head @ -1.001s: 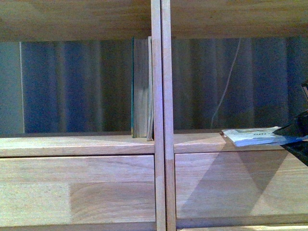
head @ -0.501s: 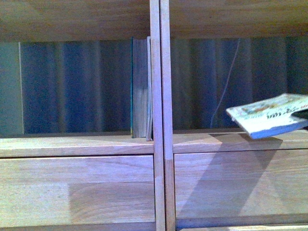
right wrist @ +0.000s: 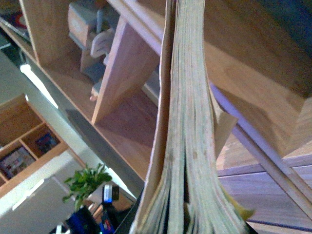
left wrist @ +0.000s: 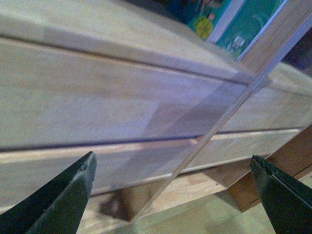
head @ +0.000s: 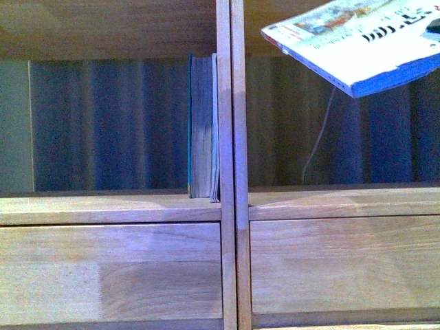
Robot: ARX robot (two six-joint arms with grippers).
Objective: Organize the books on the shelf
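The white softcover book (head: 357, 41) hangs tilted in the air at the upper right, in front of the right column of the wooden shelf (head: 230, 206). My right gripper (head: 434, 27) is shut on it at the frame's right edge and is mostly out of view. In the right wrist view the book's page edges (right wrist: 187, 122) fill the middle and hide the jaws. The teal book (head: 203, 127) stands upright in the left compartment against the central divider. My left gripper (left wrist: 171, 157) is open and empty, facing the shelf's drawer panels (left wrist: 97, 97).
A thin white cable (head: 320, 137) hangs behind the right compartment. The left wrist view shows a shelf leg (left wrist: 253, 190) and floor below. The right wrist view shows a plant (right wrist: 85, 180) and a wooden cubby (right wrist: 24, 141) beyond the shelf.
The white softcover lay flat on the right compartment's board. My right gripper has lifted it up to the top right, tilted. The teal book has not moved.
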